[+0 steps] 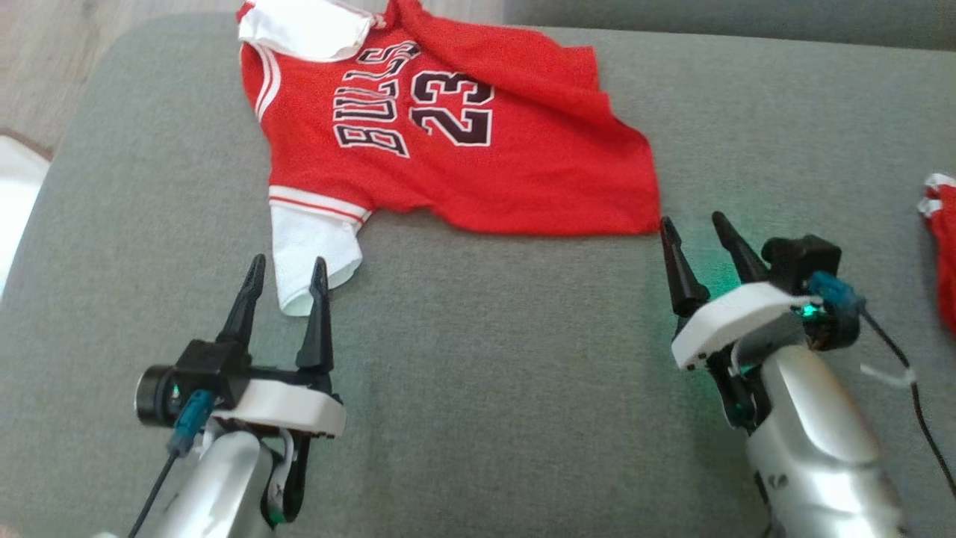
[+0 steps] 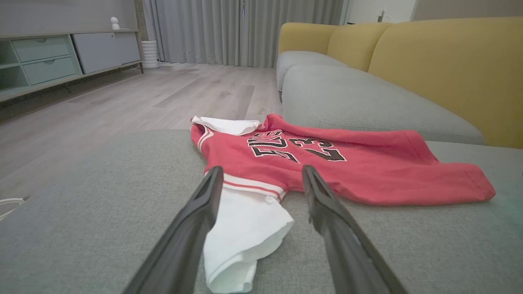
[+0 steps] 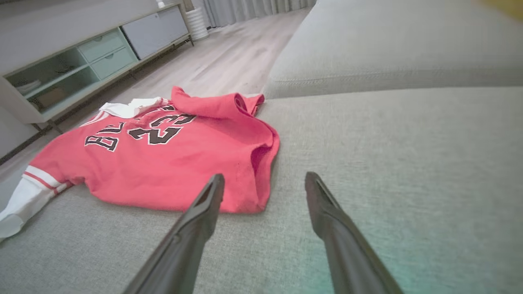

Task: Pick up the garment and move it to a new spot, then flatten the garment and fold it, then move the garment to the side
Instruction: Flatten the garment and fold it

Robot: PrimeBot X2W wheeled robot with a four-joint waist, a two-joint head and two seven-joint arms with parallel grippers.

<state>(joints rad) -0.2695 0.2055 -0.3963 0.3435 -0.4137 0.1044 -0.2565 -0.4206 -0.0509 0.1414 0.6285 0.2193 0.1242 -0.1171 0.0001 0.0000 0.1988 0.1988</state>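
A red jersey [image 1: 478, 142] with white sleeves, lettered BULLS 23, lies spread on the grey cushion [image 1: 485, 359], its far edge folded over. My left gripper [image 1: 287, 269] is open, its fingertips straddling the near white sleeve [image 2: 245, 228] just above the cushion. My right gripper [image 1: 694, 224] is open beside the jersey's near right corner [image 3: 249, 200], holding nothing. The jersey [image 2: 347, 167] fills the middle of the left wrist view, and the jersey [image 3: 163, 159] lies left of my right fingers.
Another red and white cloth [image 1: 942, 246] lies at the cushion's right edge. A yellow sofa back [image 2: 449, 61] and a second grey cushion [image 2: 359, 98] stand beyond. Wooden floor [image 2: 143, 94] and a low cabinet [image 2: 61, 57] lie to the left.
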